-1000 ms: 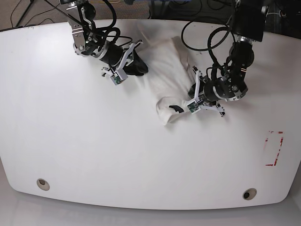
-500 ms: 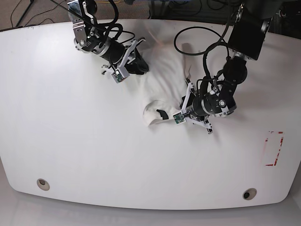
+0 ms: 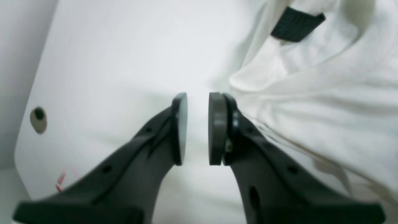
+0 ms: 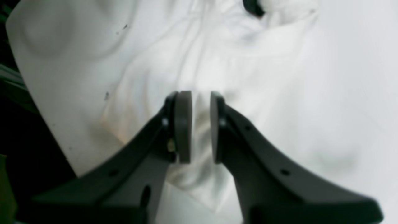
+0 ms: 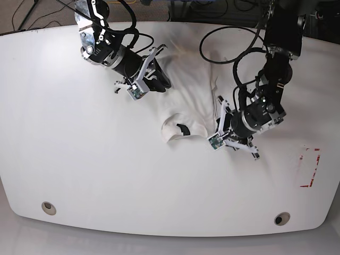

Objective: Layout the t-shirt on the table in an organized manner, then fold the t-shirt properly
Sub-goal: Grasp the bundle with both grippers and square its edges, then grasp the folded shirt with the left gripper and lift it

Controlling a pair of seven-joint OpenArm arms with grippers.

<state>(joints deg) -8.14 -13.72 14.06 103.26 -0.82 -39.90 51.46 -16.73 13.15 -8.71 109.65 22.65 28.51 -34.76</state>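
Observation:
The white t-shirt (image 5: 191,90) lies crumpled at the back middle of the table (image 5: 106,159). Its collar with a black label (image 5: 183,129) points toward the front. In the left wrist view, my left gripper (image 3: 197,127) stands slightly open over bare table, with the t-shirt (image 3: 326,109) just beside its right pad and nothing between the pads. In the base view it (image 5: 211,139) sits at the shirt's front edge. My right gripper (image 4: 200,126) hovers with a narrow gap over the t-shirt (image 4: 217,56), near the shirt's left side (image 5: 163,81). No print shows.
Two grommet holes (image 5: 48,207) (image 5: 281,218) sit near the table's front edge, one also in the left wrist view (image 3: 38,119). A red-and-white tape mark (image 5: 309,167) is at the right. Black cables hang over the back of the table.
My left gripper dragged the collar toward the left, then came off it and drew back to the right and front. My right gripper shifted slightly toward the shirt.

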